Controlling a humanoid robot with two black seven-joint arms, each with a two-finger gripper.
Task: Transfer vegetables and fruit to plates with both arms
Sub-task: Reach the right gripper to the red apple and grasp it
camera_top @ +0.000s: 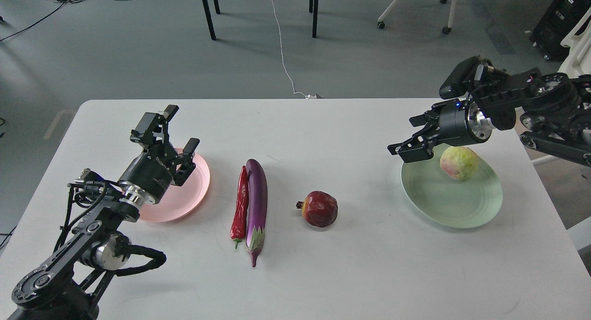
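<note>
The white surface [323, 274] holds two plates. The pink plate [194, 195] sits on the left, partly hidden behind the left end effector [177, 130], which hangs over it with its two fingers spread apart and nothing between them. The green plate [452, 204] sits on the right, and the bumpy green-yellow fruit [459, 163] (a little pink on one side) rests on its far part. The right end effector [408, 137] hangs over the left rim of that plate, just beside the fruit, with its fingers apart and nothing in them. Between the plates lie the red chili [240, 204] and the purple eggplant [256, 204], side by side and touching. The dark red pomegranate [318, 209] sits to their right, on the surface.
</note>
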